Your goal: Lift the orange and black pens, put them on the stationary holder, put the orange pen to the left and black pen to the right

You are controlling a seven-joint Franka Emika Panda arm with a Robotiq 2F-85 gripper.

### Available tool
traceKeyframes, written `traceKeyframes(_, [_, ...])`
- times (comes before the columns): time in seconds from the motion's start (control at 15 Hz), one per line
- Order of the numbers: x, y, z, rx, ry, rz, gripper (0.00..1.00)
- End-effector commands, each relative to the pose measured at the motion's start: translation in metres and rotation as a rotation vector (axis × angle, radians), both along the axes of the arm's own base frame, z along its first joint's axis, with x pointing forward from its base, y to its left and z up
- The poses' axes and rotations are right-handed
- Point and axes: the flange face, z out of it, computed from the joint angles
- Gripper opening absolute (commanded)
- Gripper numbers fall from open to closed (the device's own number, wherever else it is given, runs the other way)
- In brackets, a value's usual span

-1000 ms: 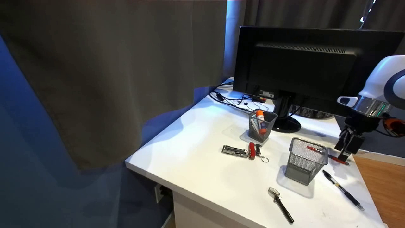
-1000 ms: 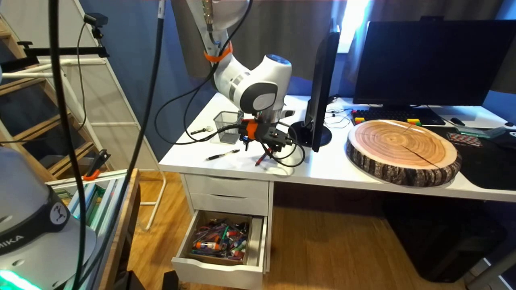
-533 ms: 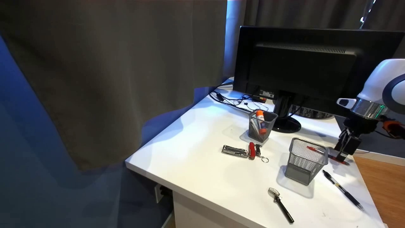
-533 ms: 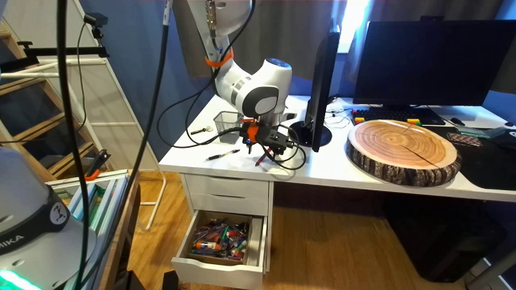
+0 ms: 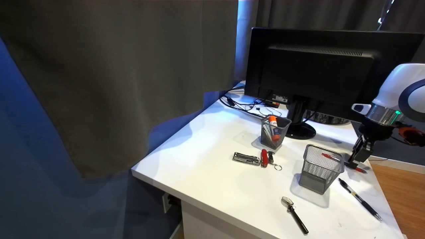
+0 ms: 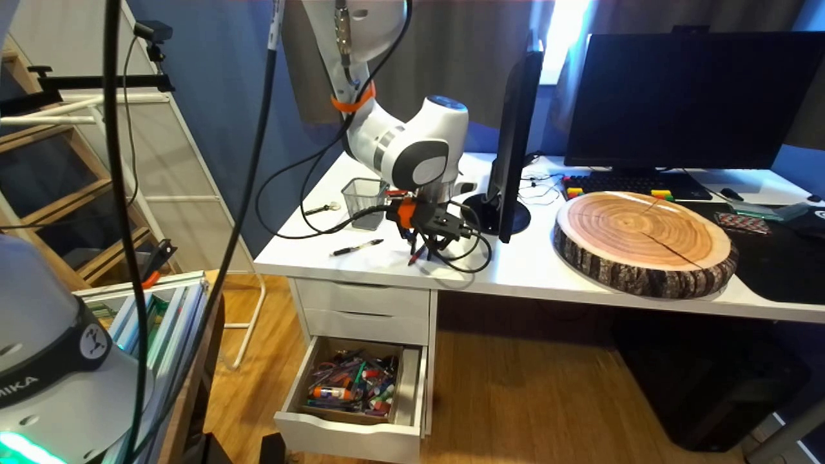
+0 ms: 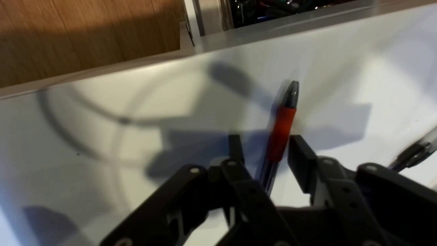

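The orange pen (image 7: 281, 133), orange-red with a dark tip, lies on the white desk. My gripper (image 7: 264, 143) straddles it low over the desk, its jaws part-way apart. The pen runs between the fingers, nearer the right-hand one in the wrist view, with a gap on the left. In an exterior view, the gripper (image 5: 352, 164) hides part of the pen. The stationary holder, an unfilled grey mesh box (image 5: 312, 181), stands upright beside the gripper. The black pen (image 5: 367, 207), with a clear middle, lies near the desk's edge; its end (image 7: 411, 155) shows in the wrist view.
Another mesh box (image 5: 265, 139) holds a glue stick (image 5: 274, 127). A silver multi-tool (image 5: 246, 158), a red pocket knife (image 5: 264, 158) and a black-handled tool (image 5: 298, 220) lie on the desk. A black monitor (image 6: 515, 142) rises close to the arm. Below is an open drawer (image 6: 348, 432).
The gripper has come down slightly and shifted toward the mesh holder, along the orange pen. Its fingers have drawn closer together around the pen. The pens and holder have stayed put.
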Motion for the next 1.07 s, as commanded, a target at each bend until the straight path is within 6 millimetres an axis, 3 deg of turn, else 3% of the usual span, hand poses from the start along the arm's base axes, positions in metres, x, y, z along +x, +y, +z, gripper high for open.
traceKeyframes(0.0, [0.005,0.005,-0.004,-0.017,-0.007,0.003,0.10])
traceKeyframes(0.2, [0.006,0.005,0.001,-0.028,-0.005,0.024,0.01])
traceKeyframes(0.33, [0.008,0.008,0.010,-0.031,-0.010,0.042,0.06])
traceKeyframes(0.67, [0.006,0.025,0.052,-0.036,-0.012,0.104,0.05])
traceKeyframes(1.0, [-0.010,0.061,0.100,-0.009,0.014,0.206,0.06])
